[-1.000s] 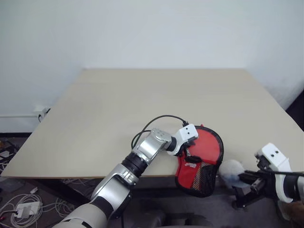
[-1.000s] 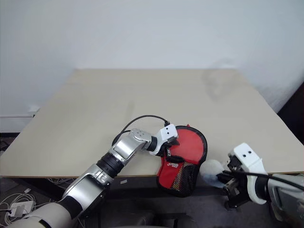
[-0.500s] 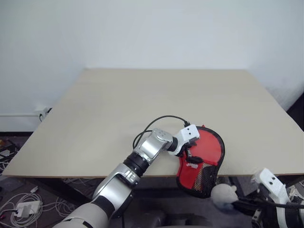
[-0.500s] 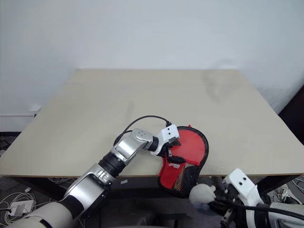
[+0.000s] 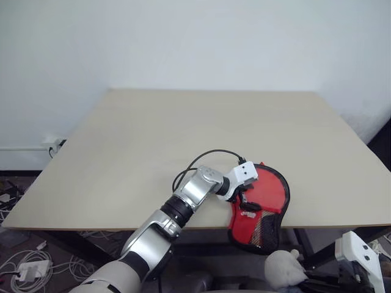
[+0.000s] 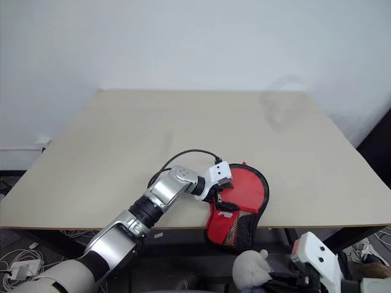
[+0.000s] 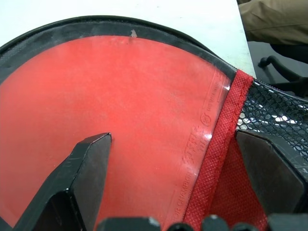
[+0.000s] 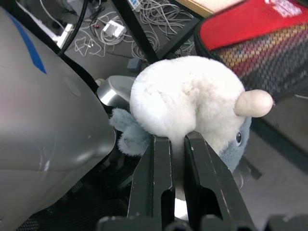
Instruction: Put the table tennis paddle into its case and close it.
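Observation:
The case (image 5: pixel 267 194), red with black edging and a black mesh panel (image 7: pixel 276 115), lies at the table's front edge, its mesh end hanging over. The table tennis paddle's red rubber face (image 7: pixel 110 96) shows inside the case's black rim; its handle is hidden. My left gripper (image 7: pixel 172 139) is open just above the red face, one finger (image 7: pixel 86 168) over the rubber and the other over the mesh side. In front of the table edge, my right gripper (image 8: pixel 175 139) is shut on a fluffy white plush toy (image 8: pixel 183 96), seen too in the left eye view as the plush toy (image 5: pixel 282 268).
The pale table (image 5: pixel 183 134) stretches back to a white wall. Cables and a power strip (image 5: pixel 30 265) lie on the floor at the left. Black table legs (image 8: pixel 139 33) and more cables stand close to the right gripper under the table.
My right gripper has carried the plush toy back toward me, farther from the table edge. The left gripper and the case have stayed still.

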You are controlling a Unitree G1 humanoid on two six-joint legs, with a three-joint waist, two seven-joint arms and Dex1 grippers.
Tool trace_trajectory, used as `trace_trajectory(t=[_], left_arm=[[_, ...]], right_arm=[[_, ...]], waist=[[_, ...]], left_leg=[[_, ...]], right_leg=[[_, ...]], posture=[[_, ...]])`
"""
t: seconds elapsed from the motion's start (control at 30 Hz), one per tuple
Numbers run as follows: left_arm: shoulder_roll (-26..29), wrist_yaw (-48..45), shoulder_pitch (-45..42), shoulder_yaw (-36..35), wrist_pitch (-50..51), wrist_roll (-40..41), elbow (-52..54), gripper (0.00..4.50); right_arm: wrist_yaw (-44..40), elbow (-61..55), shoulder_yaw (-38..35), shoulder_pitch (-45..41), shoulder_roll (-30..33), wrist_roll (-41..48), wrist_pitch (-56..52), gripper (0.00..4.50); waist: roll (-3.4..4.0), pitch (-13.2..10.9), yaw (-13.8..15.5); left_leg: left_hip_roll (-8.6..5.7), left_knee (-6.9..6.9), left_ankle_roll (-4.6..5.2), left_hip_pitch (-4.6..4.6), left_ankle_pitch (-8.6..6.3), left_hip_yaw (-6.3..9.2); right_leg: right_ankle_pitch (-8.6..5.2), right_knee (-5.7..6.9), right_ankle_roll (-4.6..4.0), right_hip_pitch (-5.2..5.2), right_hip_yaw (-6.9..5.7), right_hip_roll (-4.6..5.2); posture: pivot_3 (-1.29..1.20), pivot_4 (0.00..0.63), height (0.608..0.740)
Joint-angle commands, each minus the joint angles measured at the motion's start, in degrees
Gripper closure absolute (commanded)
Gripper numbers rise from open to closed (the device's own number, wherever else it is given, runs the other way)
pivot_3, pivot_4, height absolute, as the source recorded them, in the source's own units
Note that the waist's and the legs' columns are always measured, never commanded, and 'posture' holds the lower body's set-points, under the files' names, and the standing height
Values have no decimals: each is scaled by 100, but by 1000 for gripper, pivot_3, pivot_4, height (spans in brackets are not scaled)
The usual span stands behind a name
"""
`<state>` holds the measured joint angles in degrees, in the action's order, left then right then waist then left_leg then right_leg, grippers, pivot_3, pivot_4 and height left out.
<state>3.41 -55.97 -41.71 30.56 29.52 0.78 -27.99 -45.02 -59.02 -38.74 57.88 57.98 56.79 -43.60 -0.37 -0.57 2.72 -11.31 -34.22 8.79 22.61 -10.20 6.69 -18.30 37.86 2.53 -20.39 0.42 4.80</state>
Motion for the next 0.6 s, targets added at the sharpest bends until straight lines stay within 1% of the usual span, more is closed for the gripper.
trace_trajectory(t=[0.03, 0.1, 0.17, 0.2, 0.3, 0.43, 0.6], left_arm=[[130, 51, 209, 199, 269, -289, -580, 144], [134, 55, 200, 185, 270, -293, -589, 144], [139, 60, 190, 170, 266, -295, -604, 144], [140, 62, 185, 165, 264, -296, -612, 144], [139, 69, 174, 154, 257, -298, -632, 144], [135, 73, 143, 138, 242, -299, -678, 144], [137, 58, 123, 130, 232, -289, -710, 144]], right_arm=[[439, -85, 164, -386, 54, 130, -165, 4475], [491, -65, 157, -592, 16, 2, -252, 4475], [634, 45, 153, -818, -39, 36, -361, 3870], [654, 75, 164, -888, -39, 17, -425, 3700], [491, 66, 168, -955, -23, -47, -517, 2654], [575, 218, 138, -1303, -74, 141, -621, 1305], [728, 446, 24, -1695, -181, 319, -780, 1305]], waist=[[-3, 1, 9], [-6, 1, 16], [-13, 1, 45], [-15, 1, 48], [-15, 1, 52], [-15, 2, 48], [-15, 1, 48]], left_leg=[[-3, -1, 1, 1, -1, 0], [-11, -2, 5, 1, -3, 0], [-12, -2, 8, 0, -5, 0], [-12, -2, 8, 0, -5, 0], [-9, -1, 9, -1, -5, 0], [-8, -1, 9, -1, -6, 0], [-8, -1, 10, -2, -6, 0]], right_leg=[[2, -5, 4, 0, 0, 3], [8, -10, 14, 0, 4, 9], [11, -12, 19, -1, 8, 9], [13, -13, 22, -2, 8, 10], [14, -12, 22, -4, 6, 10], [14, -11, 22, -3, 5, 10], [14, -11, 22, -3, 6, 10]], posture=[[0, 0, 740], [0, 0, 740], [0, 0, 740], [0, 0, 740], [0, 0, 740], [0, 0, 740], [0, 0, 740]])
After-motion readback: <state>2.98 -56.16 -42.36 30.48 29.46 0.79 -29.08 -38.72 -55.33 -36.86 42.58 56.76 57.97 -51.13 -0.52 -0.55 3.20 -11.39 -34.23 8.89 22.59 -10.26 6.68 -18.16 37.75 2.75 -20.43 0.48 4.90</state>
